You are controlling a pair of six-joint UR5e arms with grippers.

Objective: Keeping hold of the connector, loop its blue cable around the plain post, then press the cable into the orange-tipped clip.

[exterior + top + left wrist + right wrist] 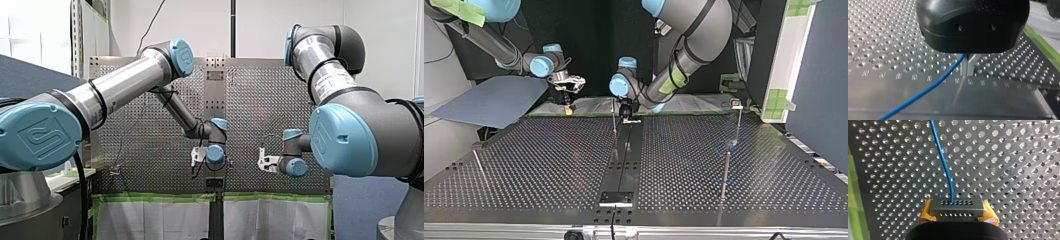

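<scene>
Held by the right claw (pixel 957 213), yellow pads clamped on its two ends: the dark connector (pixel 956 206). The blue cable (pixel 944 157) leaves its face and runs ahead over the perforated desk (pixel 1010 170). On the left claw (pixel 967 67) the metal fingers are closed together, with the cable emerging at their root, seemingly pinched. Step judged: start of routing, no loop made. In the top view a slim post (pixel 614 119) stands just beside the left claw; tip colour unreadable. Next: carry the cable round the plain post, connector grip unbroken, slack managed.
</scene>
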